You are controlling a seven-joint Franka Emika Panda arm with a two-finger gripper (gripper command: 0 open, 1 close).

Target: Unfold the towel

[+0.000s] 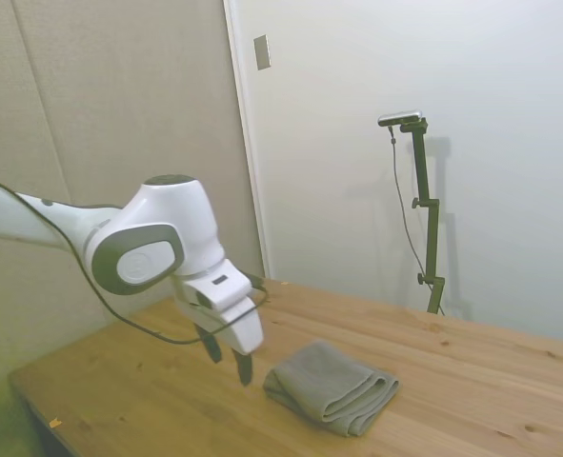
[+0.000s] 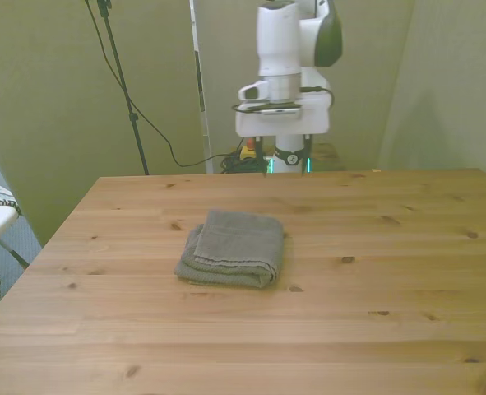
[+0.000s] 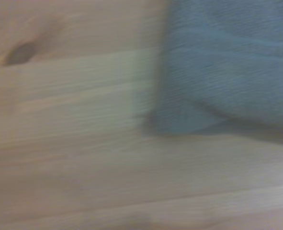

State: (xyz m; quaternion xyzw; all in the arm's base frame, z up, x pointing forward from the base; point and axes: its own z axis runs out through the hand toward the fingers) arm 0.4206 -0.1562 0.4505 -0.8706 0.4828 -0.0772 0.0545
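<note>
A grey-green towel (image 2: 231, 247) lies folded into a thick, compact square near the middle of a wooden table (image 2: 391, 313). Its layered, rounded edges are stacked on one another, and no corner is lifted. As far as I can judge, the unfolding has not begun: all of the work is left.

The white robot arm's gripper (image 2: 284, 161) hangs above the table beyond the towel, at about one o'clock from it in the front view. In the side view the gripper (image 1: 231, 357) hovers just beside the towel's (image 1: 332, 387) near end, not touching it. Its two dark fingers are spread apart and carry nothing. The blurred wrist view shows a corner of the towel (image 3: 227, 72) against bare wood.

Nothing on the tabletop stands between gripper and cloth. Off the table, a thin dark pole (image 2: 123, 86) with a trailing cable rises at about eleven o'clock from the towel. The likely difficulty is the cloth itself: the stacked layers may make it hard to pinch only the top one.
</note>
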